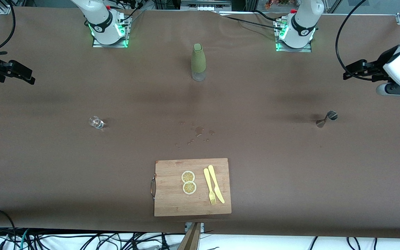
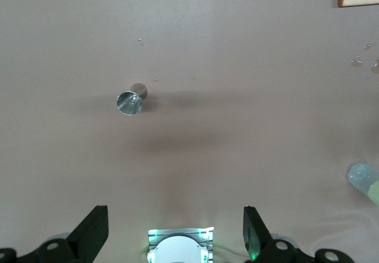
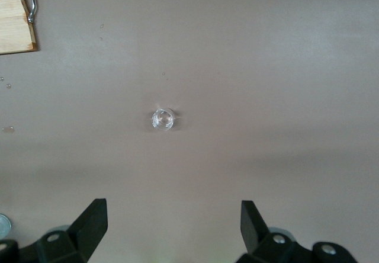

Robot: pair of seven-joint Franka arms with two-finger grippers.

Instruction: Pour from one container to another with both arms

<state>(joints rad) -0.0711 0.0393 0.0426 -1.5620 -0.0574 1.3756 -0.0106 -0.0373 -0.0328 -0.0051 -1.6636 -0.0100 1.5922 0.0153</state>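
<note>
At the view's left edge the right end effector (image 1: 19, 74) hangs over the desk (image 1: 47, 173) near the right arm's end, fingers spread wide and empty. The small clear glass (image 1: 97, 122) stands upright on the desk, nearest this arm and well apart from it, toward the desk's middle. Mid-desk stand the green-sleeved bottle (image 1: 198, 62), some spilled droplets (image 1: 198, 133), and nearer the camera a cutting board (image 1: 172, 205) carrying lemon slices (image 1: 188, 182), fork and knife. The steel jigger (image 1: 326, 118) stands toward the left arm's end, under the left end effector (image 1: 356, 71), likewise wide open and empty. Nothing blocks either reach
</note>
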